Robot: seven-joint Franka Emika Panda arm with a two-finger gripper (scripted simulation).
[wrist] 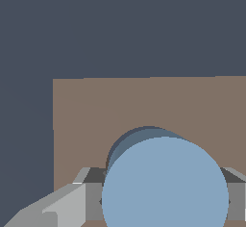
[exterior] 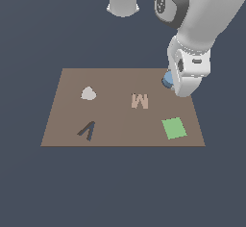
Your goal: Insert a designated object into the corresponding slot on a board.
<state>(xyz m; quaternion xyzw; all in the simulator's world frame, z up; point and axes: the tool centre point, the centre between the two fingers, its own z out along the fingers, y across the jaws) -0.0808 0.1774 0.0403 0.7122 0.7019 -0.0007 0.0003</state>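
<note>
Blue disc (exterior: pixel 167 80) sits at the board's (exterior: pixel 115 120) far corner toward the exterior view's right, about 2 o'clock from the board's centre, mostly hidden behind the gripper (exterior: pixel 181 92). Only a small blue edge shows there. In the wrist view the disc (wrist: pixel 166 185) fills the lower middle, big and round, with a grey finger (wrist: pixel 91 199) on one side and another finger (wrist: pixel 236 199) on the other, both touching its edge. So the hand is pinching the disc, pressed against it from two sides. A darker round patch (wrist: pixel 126 144) peeks out just behind the disc on the board; cannot tell if that is the hole or just shadow. Cannot tell if the disc is lifted or resting on the board.

Board is flat, brown, rectangular, on a dark grey-blue floor (exterior: pixel 29 187). Tan letter M (exterior: pixel 140 101) near the board centre, at roughly 8 o'clock from the disc. Green square (exterior: pixel 174 128) at 6 o'clock from the disc, near corner. Whitish rounded triangle (exterior: pixel 88 94) at 10 o'clock from board centre. Dark V-shaped cutout (exterior: pixel 87 131) at 8 o'clock from board centre, below the triangle. White arm (exterior: pixel 202 14) comes down from 1 o'clock; its base (exterior: pixel 123 0) stands beyond the board's far edge.
</note>
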